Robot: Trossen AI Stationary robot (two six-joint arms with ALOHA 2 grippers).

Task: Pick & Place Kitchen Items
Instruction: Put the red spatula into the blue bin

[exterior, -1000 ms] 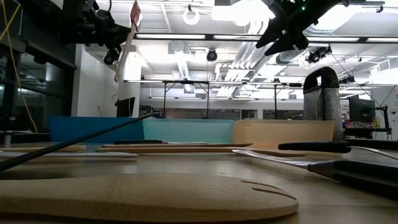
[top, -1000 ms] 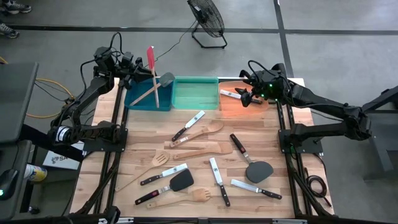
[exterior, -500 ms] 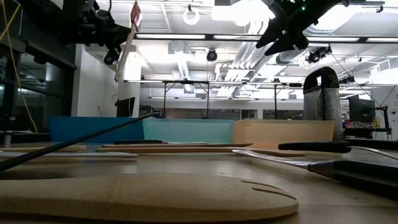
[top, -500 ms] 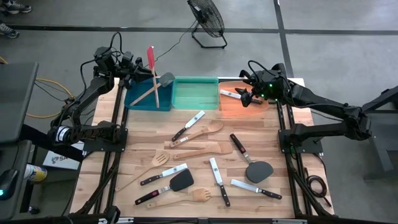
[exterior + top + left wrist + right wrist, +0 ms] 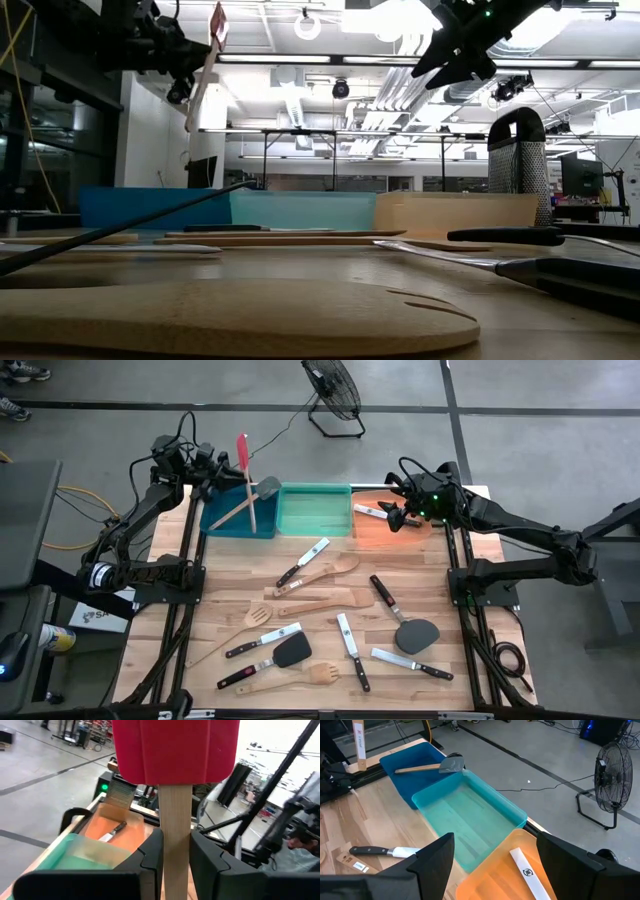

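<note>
Left gripper (image 5: 175,862) clamped on the pale wooden handle of the red-headed spatula (image 5: 243,465), fingers (image 5: 150,852) pressing both sides of the shaft. Spatula held upright above the blue bin (image 5: 222,520), red head uppermost. Inside the blue bin: a wooden-handled turner (image 5: 252,500) with grey head resting against the rim shared with the green bin (image 5: 312,510).

Right gripper (image 5: 400,515) over the orange bin (image 5: 490,880), on the far side of the green bin from the blue one; fingers (image 5: 432,857) spread wide, nothing between them. One knife (image 5: 372,511) lying in the orange bin, white blade sleeve visible.

Remaining kitchen items (image 5: 330,620) spread flat on the wooden table (image 5: 470,640), all on the near side of the blue bin and the bin row: black-handled knives, wooden spoons and spatulas, a wooden fork, two black turners. None touched by either gripper.
</note>
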